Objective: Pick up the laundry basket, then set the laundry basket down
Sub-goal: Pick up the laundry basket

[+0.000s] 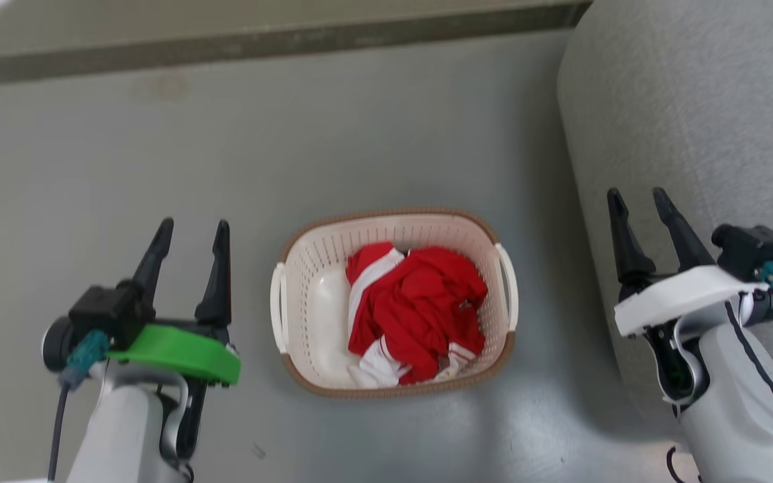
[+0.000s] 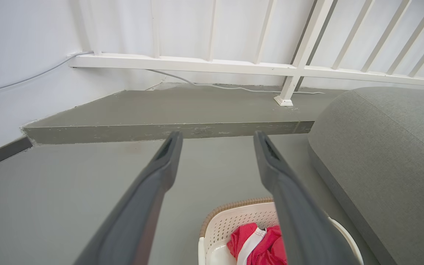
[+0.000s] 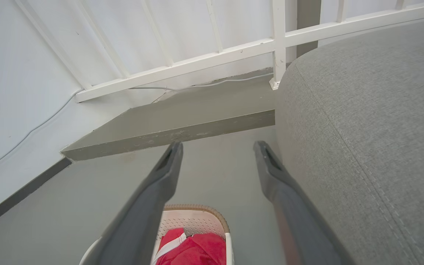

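Head view: the basket [image 1: 319, 261] sits on the floor [image 1: 158, 168] at the frame's centre, between the two arms and touched by neither. The left gripper [image 1: 194, 227] hangs at lower left and the right gripper [image 1: 637, 196] at right over a sofa [image 1: 695, 100]. Each has its fingers spread with nothing between them. Red cloth [image 1: 420, 302] with white trim lies heaped in the basket's right half.

It looks like thin perforated plastic, so probably light and fairly stiff, though the walls may flex if squeezed. The cloth is soft and should add little weight. The left handle [image 1: 279, 305] and right handle [image 1: 507, 285] at the short ends seem the sound places to grip, one gripper to each, lifting level.

Left wrist view: two fingers [image 2: 153, 191] stand well apart. The basket's far corner shows at bottom centre, partly behind the right finger. A railing [image 2: 212, 66] and a cable [image 2: 234, 88] run along the top.

Right wrist view: the fingers are spread here too, with the basket at bottom centre behind the left one and the sofa at right.

Count: one basket, two handles, two grippers, one sofa. Whether the cloth is one piece or more, I cannot tell.
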Controlling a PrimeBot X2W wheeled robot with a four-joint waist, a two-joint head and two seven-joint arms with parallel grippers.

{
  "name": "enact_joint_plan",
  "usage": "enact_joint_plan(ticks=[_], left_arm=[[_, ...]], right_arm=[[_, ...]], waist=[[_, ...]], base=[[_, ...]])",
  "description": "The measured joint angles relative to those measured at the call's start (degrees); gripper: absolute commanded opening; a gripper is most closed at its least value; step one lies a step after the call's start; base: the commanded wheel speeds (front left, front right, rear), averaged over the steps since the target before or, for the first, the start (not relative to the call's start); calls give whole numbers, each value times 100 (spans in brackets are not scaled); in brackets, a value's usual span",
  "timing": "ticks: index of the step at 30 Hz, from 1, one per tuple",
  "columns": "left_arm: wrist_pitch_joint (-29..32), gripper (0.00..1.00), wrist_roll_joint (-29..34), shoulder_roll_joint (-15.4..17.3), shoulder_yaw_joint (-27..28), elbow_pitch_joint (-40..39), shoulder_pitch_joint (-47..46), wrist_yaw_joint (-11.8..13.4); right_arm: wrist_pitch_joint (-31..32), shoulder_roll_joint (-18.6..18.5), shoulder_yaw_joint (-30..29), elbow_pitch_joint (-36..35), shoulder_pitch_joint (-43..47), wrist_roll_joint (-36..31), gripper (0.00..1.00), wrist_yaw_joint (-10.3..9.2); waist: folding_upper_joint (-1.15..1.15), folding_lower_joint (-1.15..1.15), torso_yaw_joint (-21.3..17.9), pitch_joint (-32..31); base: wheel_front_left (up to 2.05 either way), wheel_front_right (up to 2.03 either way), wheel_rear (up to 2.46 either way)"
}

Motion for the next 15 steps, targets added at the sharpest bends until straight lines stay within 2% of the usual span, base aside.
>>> enact_joint_plan(ticks=[15], left_arm=[[-1, 100, -42, -30, -111, 1069, -1054, -1]], right_arm=[[7, 97, 356, 877, -925, 9, 100, 52]], waist=[[0, 0, 74, 1145]], base=[[0, 0, 0]])
